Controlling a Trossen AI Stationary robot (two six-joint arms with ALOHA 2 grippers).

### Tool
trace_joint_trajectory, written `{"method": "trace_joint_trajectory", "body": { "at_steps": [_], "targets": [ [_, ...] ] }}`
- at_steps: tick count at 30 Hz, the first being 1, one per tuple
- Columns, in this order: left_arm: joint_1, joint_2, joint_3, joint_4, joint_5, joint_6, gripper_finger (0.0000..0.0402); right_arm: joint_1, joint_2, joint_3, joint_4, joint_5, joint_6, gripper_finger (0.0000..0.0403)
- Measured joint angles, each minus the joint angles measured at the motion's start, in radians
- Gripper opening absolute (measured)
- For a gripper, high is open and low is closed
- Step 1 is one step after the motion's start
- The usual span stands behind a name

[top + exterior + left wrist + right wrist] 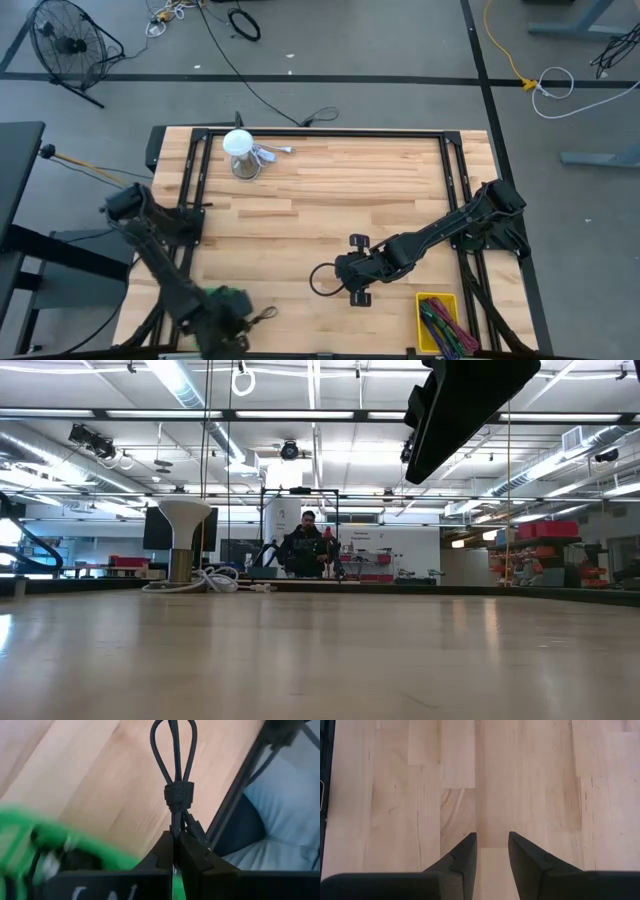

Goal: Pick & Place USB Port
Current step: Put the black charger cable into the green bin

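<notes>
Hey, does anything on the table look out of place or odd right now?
Only slightly: the left gripper is shut on a bundled black cable right at the table's front-left edge. Nothing looks spilled or damaged.

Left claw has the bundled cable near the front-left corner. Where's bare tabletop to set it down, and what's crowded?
Free: the broad middle of the table, between the white-topped stand at the back-left and the right claw. Crowded: front right, around that claw, the black loop and the yellow bin. The left claw is shut on the cable.
</notes>
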Motion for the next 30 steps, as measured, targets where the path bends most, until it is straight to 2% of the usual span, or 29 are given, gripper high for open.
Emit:
{"method": "trace_joint_trajectory", "body": {
  "at_steps": [8,12,16,30],
  "targets": [
    [-0.163,-0.028,0.000,-0.137,-0.036,-0.326,0.0010,0.000,0.000,0.000,0.002,0.000,0.000,0.0111],
    [-0.205,-0.036,0.000,-0.218,-0.034,-0.433,0.0010,0.000,0.000,0.000,0.002,0.038,0.000,0.0111],
    [-0.224,-0.037,0.000,-0.278,0.012,-0.527,0.0010,0.000,0.000,0.000,0.001,0.051,0.000,0.0111],
    [-0.251,-0.037,0.000,-0.303,0.012,-0.584,0.0010,0.000,0.000,0.000,-0.006,0.052,0.000,0.0111]
  ]
}}
